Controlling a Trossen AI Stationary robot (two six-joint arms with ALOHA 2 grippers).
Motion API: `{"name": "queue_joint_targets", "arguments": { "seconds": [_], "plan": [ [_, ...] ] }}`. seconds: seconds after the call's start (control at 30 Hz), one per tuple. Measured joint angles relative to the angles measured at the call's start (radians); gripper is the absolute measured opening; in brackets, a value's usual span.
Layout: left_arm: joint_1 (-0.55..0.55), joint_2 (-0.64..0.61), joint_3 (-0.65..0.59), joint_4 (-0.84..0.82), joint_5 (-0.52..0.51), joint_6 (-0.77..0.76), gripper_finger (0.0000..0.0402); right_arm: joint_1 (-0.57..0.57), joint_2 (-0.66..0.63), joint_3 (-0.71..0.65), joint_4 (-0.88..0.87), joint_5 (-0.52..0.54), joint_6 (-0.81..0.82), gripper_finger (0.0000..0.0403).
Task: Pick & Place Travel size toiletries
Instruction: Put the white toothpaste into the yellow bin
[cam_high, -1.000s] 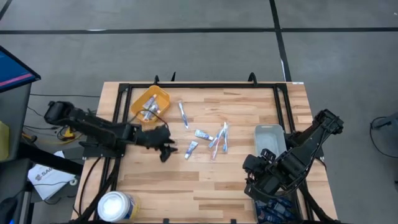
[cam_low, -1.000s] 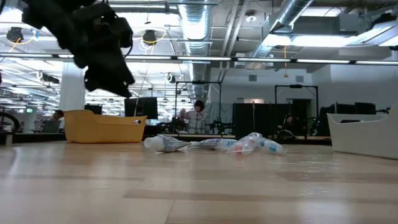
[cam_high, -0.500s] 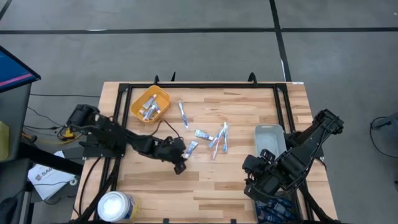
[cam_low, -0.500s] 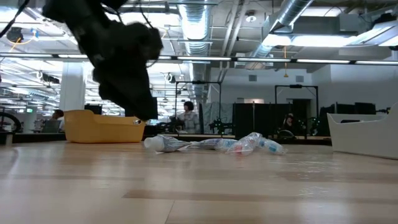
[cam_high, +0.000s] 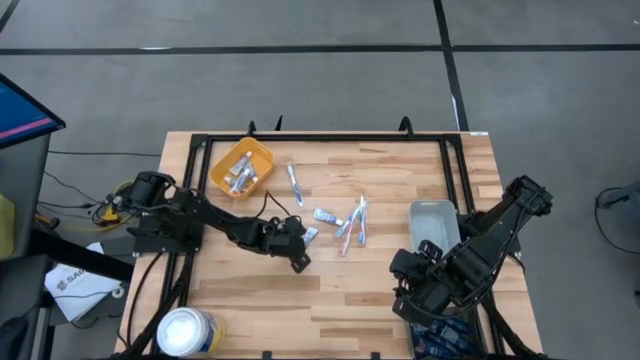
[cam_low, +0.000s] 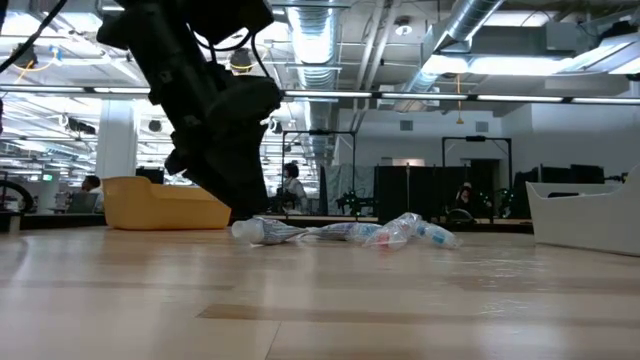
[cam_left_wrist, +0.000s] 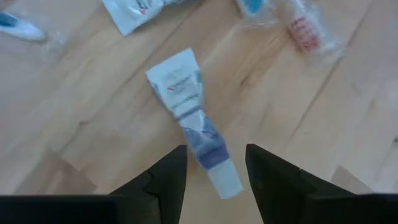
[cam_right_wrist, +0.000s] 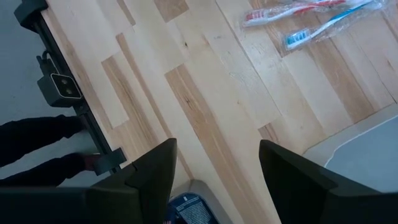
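Left gripper (cam_left_wrist: 214, 171) open, fingers astride a white tube (cam_left_wrist: 194, 121), centre of the high view. Right gripper (cam_right_wrist: 214, 171) open, parked lower right beside a grey tray (cam_high: 432, 222).

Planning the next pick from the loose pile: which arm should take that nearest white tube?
Left. The left gripper hangs open-jawed straddling the white tube; the right gripper waits beside the grey tray.

Toiletries (cam_high: 335, 222) right of bin (cam_high: 241, 168)
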Motion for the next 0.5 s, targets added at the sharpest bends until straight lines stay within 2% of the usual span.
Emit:
{"name": "queue_joint_targets", "arguments": {
  "seconds": [0.5],
  "plan": [
    [-0.013, 0.069, -0.001, 0.015, -0.002, -0.020, 0.0159, 0.000, 0.000, 0.000, 0.004, 0.000, -0.026, 0.0221]
  ]
}}
